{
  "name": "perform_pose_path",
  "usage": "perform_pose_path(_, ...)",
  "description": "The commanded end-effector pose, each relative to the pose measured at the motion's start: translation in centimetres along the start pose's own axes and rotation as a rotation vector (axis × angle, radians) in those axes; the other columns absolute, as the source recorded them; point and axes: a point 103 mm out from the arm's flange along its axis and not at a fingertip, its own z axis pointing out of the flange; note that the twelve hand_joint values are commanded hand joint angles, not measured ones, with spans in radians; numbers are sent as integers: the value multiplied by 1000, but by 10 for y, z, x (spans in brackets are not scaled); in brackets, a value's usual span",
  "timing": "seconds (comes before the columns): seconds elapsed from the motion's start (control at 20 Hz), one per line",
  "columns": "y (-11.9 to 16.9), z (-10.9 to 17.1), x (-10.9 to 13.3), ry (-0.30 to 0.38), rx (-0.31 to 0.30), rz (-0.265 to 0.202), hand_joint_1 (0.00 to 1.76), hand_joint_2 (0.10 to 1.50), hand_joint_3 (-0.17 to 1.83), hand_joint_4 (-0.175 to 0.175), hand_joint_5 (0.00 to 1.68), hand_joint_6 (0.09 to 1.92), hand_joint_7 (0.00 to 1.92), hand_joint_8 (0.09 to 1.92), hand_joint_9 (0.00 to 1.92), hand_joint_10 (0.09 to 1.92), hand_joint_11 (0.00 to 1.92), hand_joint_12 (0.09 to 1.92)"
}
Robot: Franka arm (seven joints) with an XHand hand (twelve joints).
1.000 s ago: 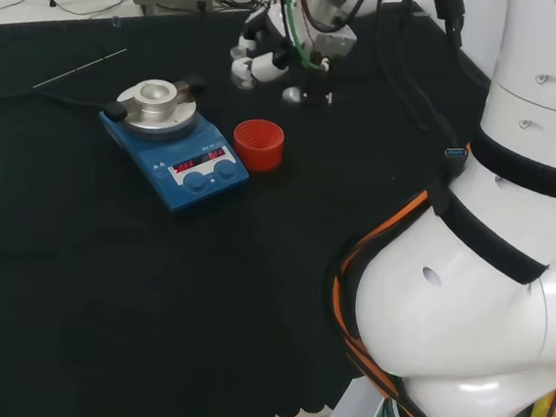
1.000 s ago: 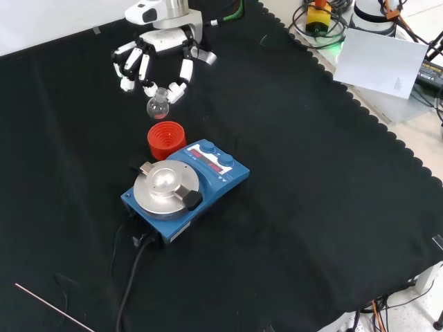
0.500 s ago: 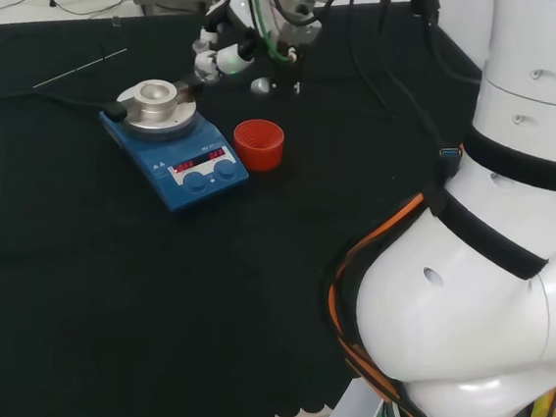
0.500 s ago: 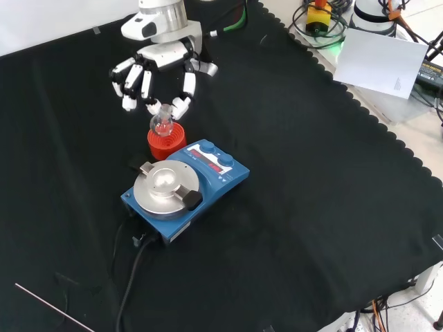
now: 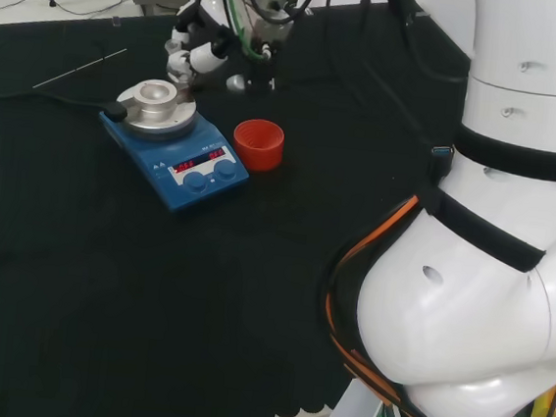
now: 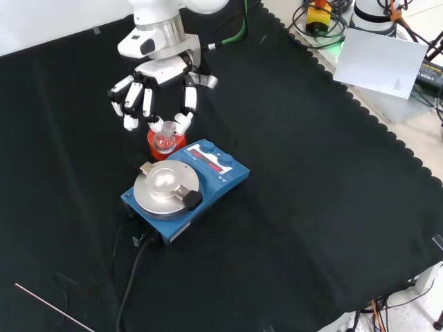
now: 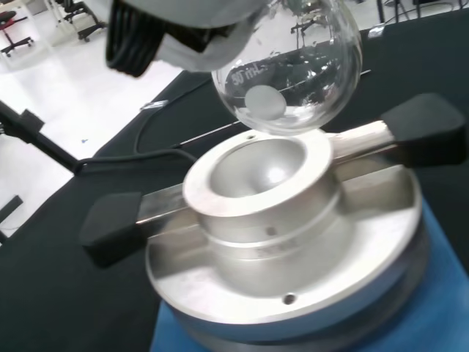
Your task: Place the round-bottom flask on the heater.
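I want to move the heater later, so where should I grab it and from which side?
Take the blue heater by its flat base sides, coming from above. The metal block on top is rounded, with handles sticking out, and the cable leaves one end.

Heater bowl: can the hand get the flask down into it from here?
Probably yes. The hand holds the round-bottom flask just above the heater's metal bowl, which looks empty; nothing stands between them.
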Motion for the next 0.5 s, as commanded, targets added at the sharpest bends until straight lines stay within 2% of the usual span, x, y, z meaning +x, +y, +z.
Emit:
perform_pose_path(0.05,11,14,18,48,19,-9,1098,629,833,175,1145,979,564,564,713,522,129,1362)
perform_pose_path(0.25,18,22,30,47,27,-19,1098,628,834,175,1145,980,564,565,713,522,130,1361)
perform_pose_path(0.5,18,23,23,63,31,-21,1098,628,836,175,1145,980,563,565,713,523,130,1361)
